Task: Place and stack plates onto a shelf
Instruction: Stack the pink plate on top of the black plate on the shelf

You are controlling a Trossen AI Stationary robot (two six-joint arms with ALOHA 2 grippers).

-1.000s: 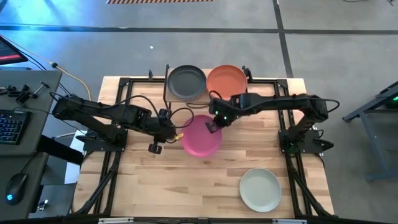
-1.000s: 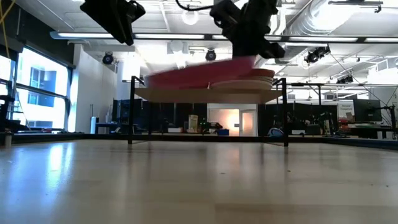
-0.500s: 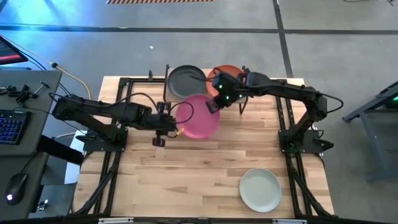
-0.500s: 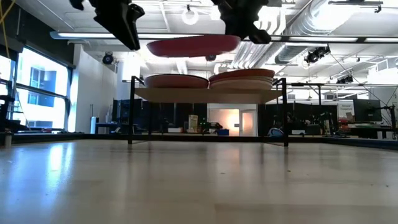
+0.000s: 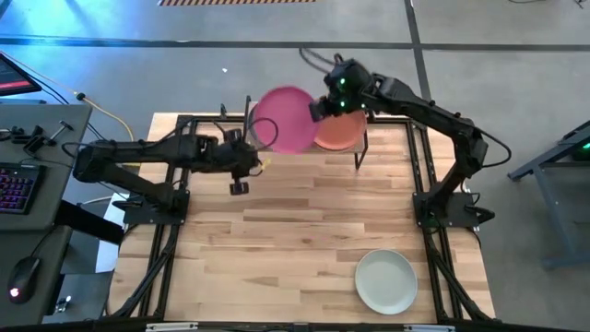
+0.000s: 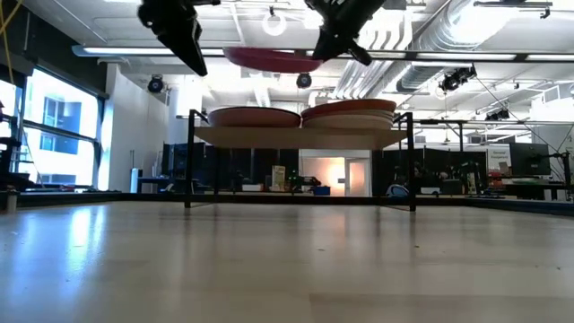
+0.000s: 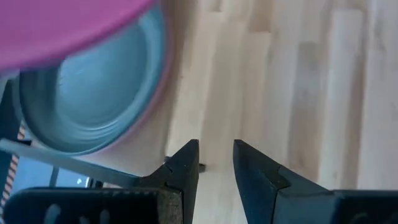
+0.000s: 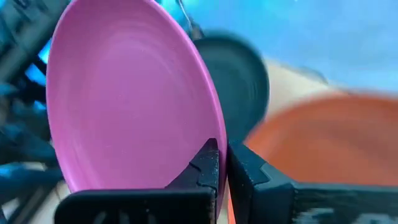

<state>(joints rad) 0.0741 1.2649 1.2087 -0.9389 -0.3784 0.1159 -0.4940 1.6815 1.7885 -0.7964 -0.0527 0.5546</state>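
A: Where is the pink plate [image 5: 283, 119] at this moment?

B: Up in the air over the left end of the shelf [image 6: 296, 136], above the dark plate [image 8: 239, 78] on the stack there. The right gripper [image 5: 319, 108] pinches its rim, fingers pressed tight on the edge.

A: And the orange plate [image 5: 341, 135]?

B: It tops the right-hand stack, just beside. A pale plate [image 5: 385, 281] lies on the table [image 5: 277, 249], near the front right corner, well apart from the rest.

A: How should the pink one go down?

B: I'd centre it over the dark plate first, level it, then lower it straight so the rims nest. Releasing only once it rests flat would be wise; let go tilted and it may slide off the stack or knock the orange one.

A: What about the left gripper [image 5: 241, 166]?

B: It hangs beside the shelf's left end, fingers [image 7: 183, 171] a little apart, holding nothing. It seems best kept clear of the descent.
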